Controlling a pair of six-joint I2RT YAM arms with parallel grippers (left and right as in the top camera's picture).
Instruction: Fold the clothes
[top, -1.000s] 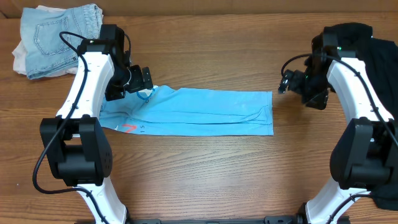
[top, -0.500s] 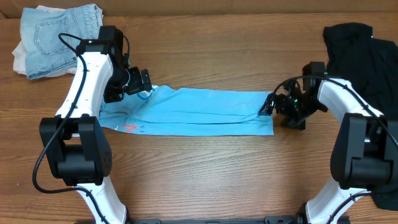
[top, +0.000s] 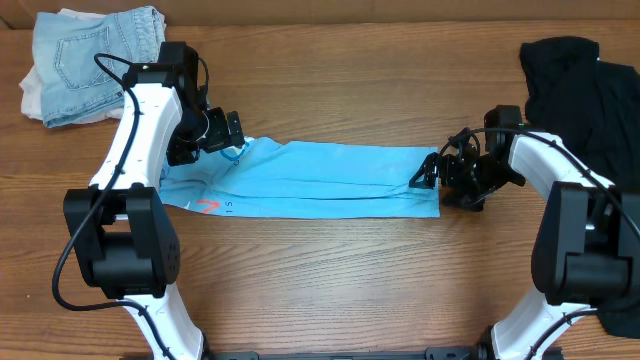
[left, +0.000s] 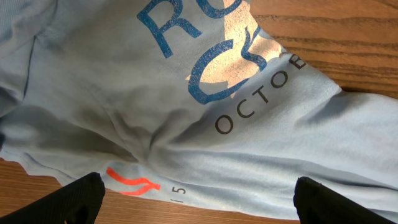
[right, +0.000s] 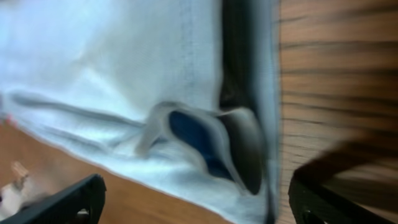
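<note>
The light sky-blue T-shirt (top: 330, 180) lies on the wooden table folded into a long flat strip, with its red-orange mark (top: 207, 207) near the front left corner. My left gripper (top: 232, 140) is open over the strip's back left corner. In the left wrist view (left: 199, 202) its fingers stand wide apart above the lettering and the mark (left: 132, 182). My right gripper (top: 428, 172) is open, low at the strip's right edge. The right wrist view (right: 199, 199) shows the layered hem (right: 205, 137) between its fingers. The black shirt (top: 575, 80) lies crumpled at the back right.
Folded light-blue jeans (top: 95, 55) rest on a white cloth (top: 35, 95) at the back left corner. The black shirt reaches the table's right edge, close behind my right arm.
My right gripper has come down and leftward from beside the black shirt to the blue shirt's right edge. The left arm and the shirt have not moved.
</note>
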